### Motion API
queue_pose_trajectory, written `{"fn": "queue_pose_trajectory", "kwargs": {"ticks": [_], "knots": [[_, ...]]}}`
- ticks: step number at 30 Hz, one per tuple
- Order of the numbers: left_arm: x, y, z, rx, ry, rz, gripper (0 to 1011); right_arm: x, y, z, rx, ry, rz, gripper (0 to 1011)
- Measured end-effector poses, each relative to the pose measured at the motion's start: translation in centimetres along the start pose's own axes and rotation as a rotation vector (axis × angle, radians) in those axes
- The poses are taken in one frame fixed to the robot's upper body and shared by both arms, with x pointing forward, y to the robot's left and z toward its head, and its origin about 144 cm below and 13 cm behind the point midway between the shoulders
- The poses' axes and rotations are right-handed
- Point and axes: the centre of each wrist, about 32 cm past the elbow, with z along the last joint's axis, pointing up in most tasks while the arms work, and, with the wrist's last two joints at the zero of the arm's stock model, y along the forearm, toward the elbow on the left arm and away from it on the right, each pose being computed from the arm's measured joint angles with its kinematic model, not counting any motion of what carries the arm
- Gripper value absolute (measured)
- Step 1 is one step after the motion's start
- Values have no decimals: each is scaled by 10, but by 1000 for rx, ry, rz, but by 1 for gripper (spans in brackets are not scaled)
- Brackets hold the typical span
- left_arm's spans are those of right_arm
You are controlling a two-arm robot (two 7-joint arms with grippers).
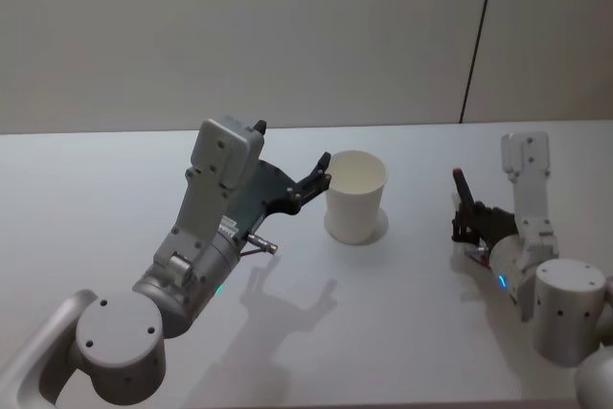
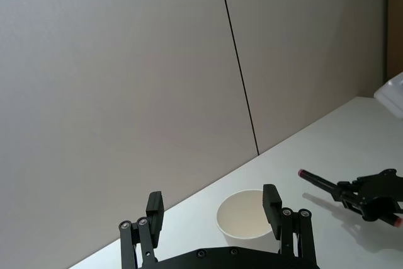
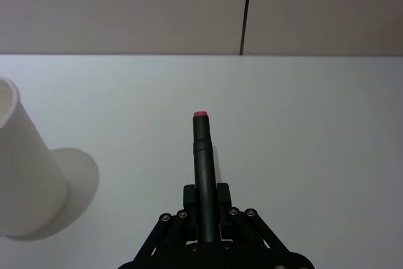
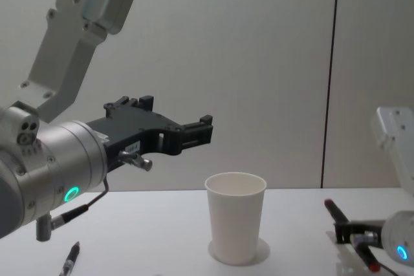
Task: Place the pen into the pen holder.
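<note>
By the table's (image 1: 115, 198) right edge, the right gripper (image 1: 466, 215) pinches the pen (image 1: 461, 187), red tip tilted up, so the grab looks done. Next it must carry the pen over the white pen holder (image 1: 356, 200) in the table's middle and drop it in. The left gripper (image 1: 319, 175) hangs by the pen holder's rim, fingers spread and empty; I cannot tell if it touches.

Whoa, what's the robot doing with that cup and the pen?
The right claw is shut on a black pen with a pink tip, low over the table, to one side of the white paper cup. The cup stands upright, no pen in it yet. The left claw hangs open in the air near the cup's rim. Another pen lies on the table at the robot's left.
</note>
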Motion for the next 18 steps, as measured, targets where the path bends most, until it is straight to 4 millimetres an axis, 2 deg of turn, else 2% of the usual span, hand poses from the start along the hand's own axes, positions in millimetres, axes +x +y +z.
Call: {"fn": "queue_pose_trajectory", "kwargs": {"ticks": [18], "knots": [[0,0,0,0,0,0,1003,2,-13,8,275,-34,98,176]]}}
